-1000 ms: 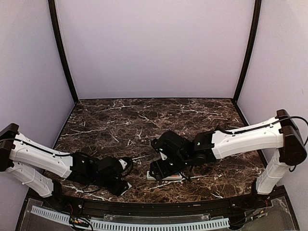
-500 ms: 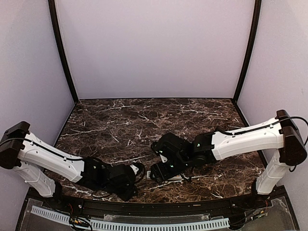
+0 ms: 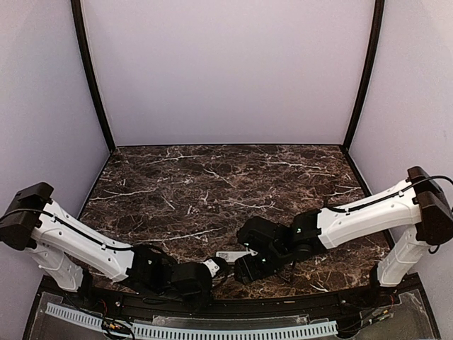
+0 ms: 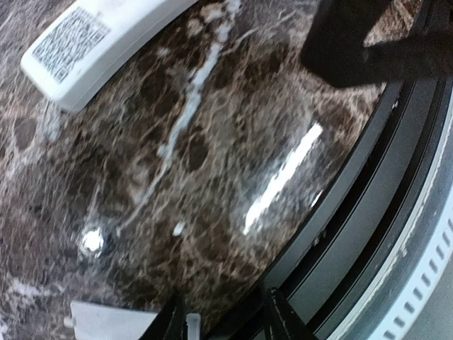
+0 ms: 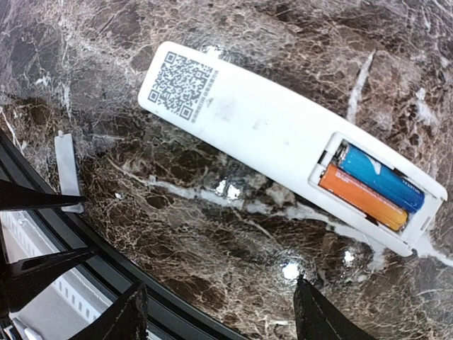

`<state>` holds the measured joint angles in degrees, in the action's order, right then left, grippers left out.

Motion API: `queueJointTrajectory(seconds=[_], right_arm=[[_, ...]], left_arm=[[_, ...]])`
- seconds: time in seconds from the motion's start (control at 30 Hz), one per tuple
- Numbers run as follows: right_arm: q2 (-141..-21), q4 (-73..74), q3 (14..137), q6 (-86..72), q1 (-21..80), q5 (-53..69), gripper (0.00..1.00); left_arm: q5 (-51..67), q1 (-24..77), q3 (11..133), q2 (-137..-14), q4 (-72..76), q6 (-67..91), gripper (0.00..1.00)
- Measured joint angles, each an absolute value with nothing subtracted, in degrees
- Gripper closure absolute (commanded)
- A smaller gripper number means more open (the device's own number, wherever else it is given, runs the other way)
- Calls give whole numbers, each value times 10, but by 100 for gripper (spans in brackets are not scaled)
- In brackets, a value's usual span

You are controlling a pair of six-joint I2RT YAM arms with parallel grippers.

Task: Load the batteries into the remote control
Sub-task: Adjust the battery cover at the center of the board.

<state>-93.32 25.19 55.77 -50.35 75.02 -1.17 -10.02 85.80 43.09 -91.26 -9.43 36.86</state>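
Right gripper (image 5: 219,283) wide open, empty, over remote control (image 5: 262,127) lying sticker-up. Blue battery (image 5: 379,177), orange battery (image 5: 361,202) both seated inside it: loading judged done. Left gripper (image 4: 224,301) parted, empty; cover (image 5: 67,166) beside it, unfitted.

Left wrist: remote control (image 4: 92,35) cut by top edge — cover (image 4: 113,322) cropped below

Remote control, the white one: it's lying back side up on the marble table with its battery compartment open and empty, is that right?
Not quite. The slim white remote control does lie back side up with its battery compartment open, but it is not empty. The right wrist view shows a blue battery and an orange battery side by side inside it.
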Motion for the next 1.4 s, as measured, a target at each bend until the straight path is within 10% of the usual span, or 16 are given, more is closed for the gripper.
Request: queueJointTrajectory(seconds=[0.4, 0.77, 1.17, 1.37, 1.4], right_arm=[[-967, 224, 595, -558, 797, -8, 40], [-1038, 152, 639, -493, 856, 20, 49], [-1065, 21, 672, -81, 889, 17, 54], [-1089, 14, 676, 36, 885, -10, 42], [-1090, 13, 676, 48, 884, -13, 7]], left_arm=[[-208, 859, 368, -649, -225, 456, 68], [-223, 794, 335, -724, -241, 470, 69], [-236, 728, 298, -558, -258, 504, 45], [-239, 717, 286, -545, -268, 508, 35], [-239, 717, 286, -545, -268, 507, 35]])
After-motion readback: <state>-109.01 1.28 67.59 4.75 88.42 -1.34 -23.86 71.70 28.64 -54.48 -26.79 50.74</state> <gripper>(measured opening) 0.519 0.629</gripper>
